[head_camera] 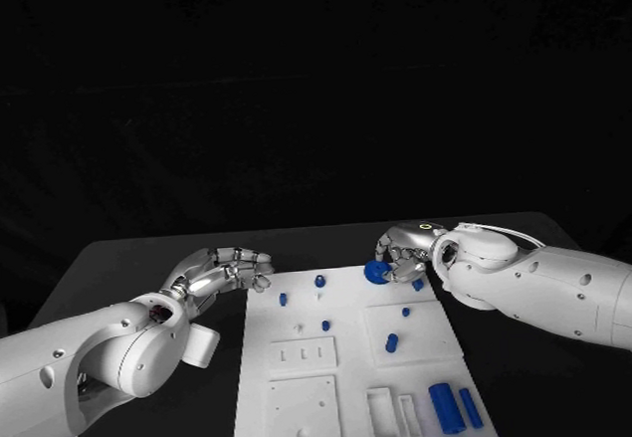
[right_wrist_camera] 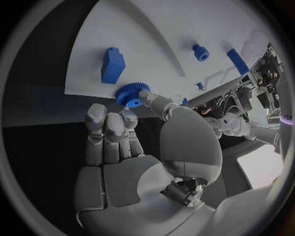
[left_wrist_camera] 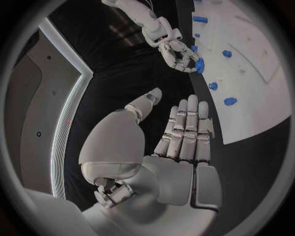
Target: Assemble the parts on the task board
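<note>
The white task board [head_camera: 306, 399] lies in the middle of the black table. At the board's far right corner my right hand [head_camera: 409, 251] pinches a blue gear [head_camera: 377, 272] between thumb and a finger. In the right wrist view the gear [right_wrist_camera: 131, 93] hangs at the board's edge, just short of a blue block [right_wrist_camera: 112, 65]. My left hand [head_camera: 226, 269] hovers off the board's far left corner, holding nothing, with its fingers [left_wrist_camera: 184, 130] stretched out and the thumb apart. The left wrist view also takes in the right hand [left_wrist_camera: 172, 49] with the gear [left_wrist_camera: 199, 65].
Several small blue pegs [head_camera: 320, 279] stand on the board's far half. Two blue cylinders [head_camera: 444, 407] lie beside slots at its near right corner. Recessed plates [head_camera: 304, 357] fill the board's near left part. Black table [head_camera: 133, 280] surrounds the board.
</note>
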